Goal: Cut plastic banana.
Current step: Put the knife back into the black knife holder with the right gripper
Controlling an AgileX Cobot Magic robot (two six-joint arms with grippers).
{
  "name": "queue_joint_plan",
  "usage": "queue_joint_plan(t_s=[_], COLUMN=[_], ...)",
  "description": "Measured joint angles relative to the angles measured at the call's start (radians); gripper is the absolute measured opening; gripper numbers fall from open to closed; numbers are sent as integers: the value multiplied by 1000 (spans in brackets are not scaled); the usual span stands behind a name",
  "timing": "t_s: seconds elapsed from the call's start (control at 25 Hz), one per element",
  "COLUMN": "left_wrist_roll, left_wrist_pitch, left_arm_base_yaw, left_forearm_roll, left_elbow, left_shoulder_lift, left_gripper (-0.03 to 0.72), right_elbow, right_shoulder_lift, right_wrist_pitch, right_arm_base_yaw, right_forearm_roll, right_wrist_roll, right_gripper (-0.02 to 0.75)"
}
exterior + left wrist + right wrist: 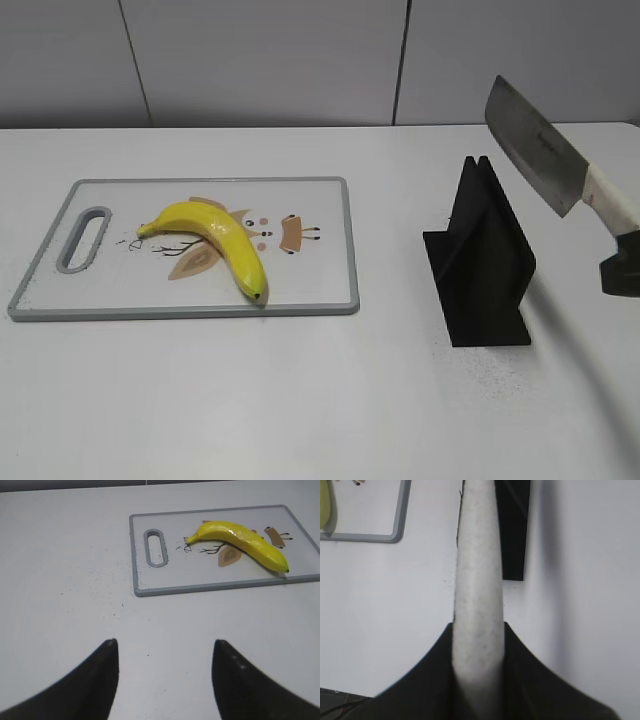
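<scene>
A yellow plastic banana (pixel 212 238) lies whole on the grey-rimmed cutting board (pixel 330 300); both also show in the left wrist view, banana (pixel 242 541) and board (pixel 200 587). My right gripper (pixel 622 262) is shut on the white handle (pixel 477 580) of a cleaver, whose steel blade (pixel 533 155) is raised in the air above the black knife stand (pixel 482 260), well to the right of the board. My left gripper (pixel 165 645) is open and empty over bare table, short of the board's handle end.
The black knife stand also shows in the right wrist view (pixel 512 535), behind the knife handle. The board's corner (pixel 395 530) lies to its left. White table all round; a grey wall stands at the back.
</scene>
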Motion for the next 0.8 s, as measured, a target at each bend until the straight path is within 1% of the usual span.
queue_joint_plan(t_s=[0.32, 0.56, 0.8], left_wrist_roll=[0, 0, 0], left_wrist_pitch=[-1, -2, -2], left_arm_base_yaw=[0, 0, 0], left_forearm_roll=[-1, -1, -1], left_elbow=[0, 0, 0], left_shoulder_lift=[0, 0, 0], left_gripper=[578, 565, 543], right_elbow=[0, 0, -12], right_shoulder_lift=[140, 200, 232], right_wrist_pitch=[-78, -128, -120], right_arm_base_yaw=[0, 0, 2], right_forearm_roll=[-44, -52, -44], right_wrist_roll=[0, 0, -2], right_gripper=[164, 164, 164])
